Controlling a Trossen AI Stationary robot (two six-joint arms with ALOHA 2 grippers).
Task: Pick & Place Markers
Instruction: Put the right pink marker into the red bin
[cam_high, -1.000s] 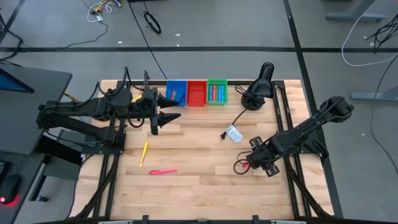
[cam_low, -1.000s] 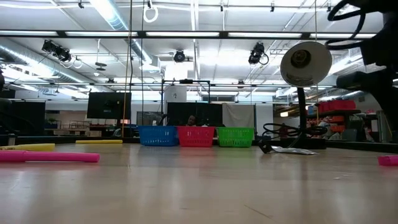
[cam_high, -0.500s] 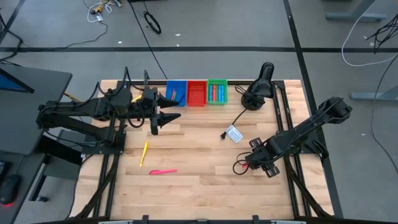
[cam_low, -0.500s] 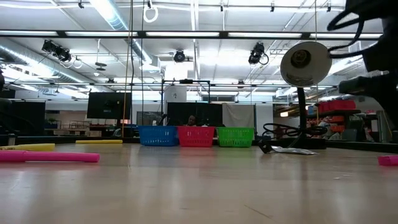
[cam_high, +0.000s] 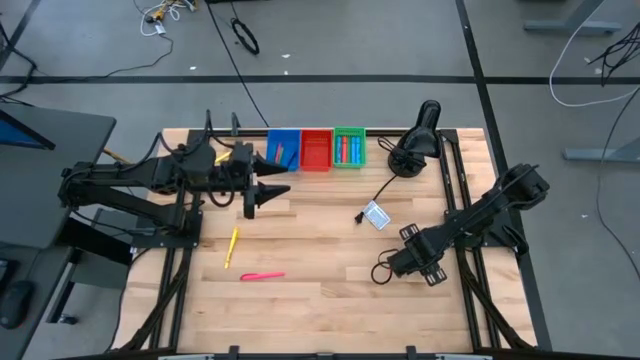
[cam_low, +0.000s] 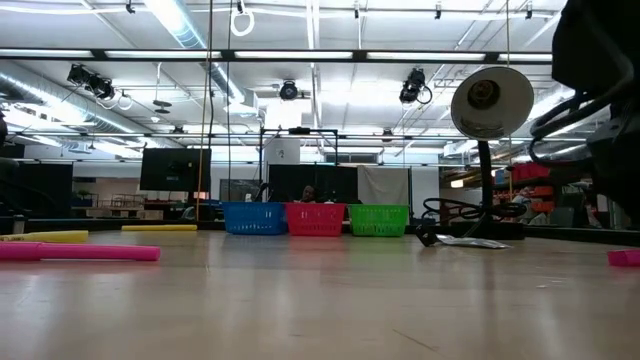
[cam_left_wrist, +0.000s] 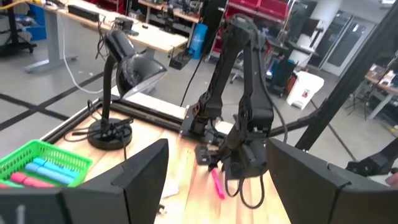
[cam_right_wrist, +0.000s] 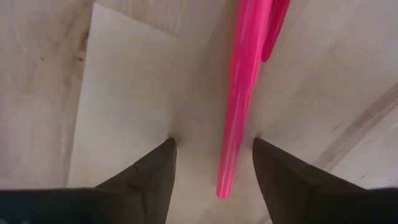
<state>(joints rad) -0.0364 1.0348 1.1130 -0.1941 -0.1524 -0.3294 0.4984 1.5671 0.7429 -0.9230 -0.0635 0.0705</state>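
Near the table's (cam_high: 330, 300) left edge: two markers, one yellow marker (cam_high: 232, 246), one pink marker (cam_high: 262, 276); right gripper (cam_right_wrist: 211, 163) spread over another pink marker (cam_right_wrist: 244, 93); left gripper (cam_high: 268, 189) spread.

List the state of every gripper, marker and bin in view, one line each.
Right gripper: open, down over a pink marker lying between its fingers.
Left gripper: open, raised near the bins, holding nothing.
Yellow marker: loose on the table.
Second pink marker: loose on the table.
Green bin: holds markers.
Red bin: looks empty.
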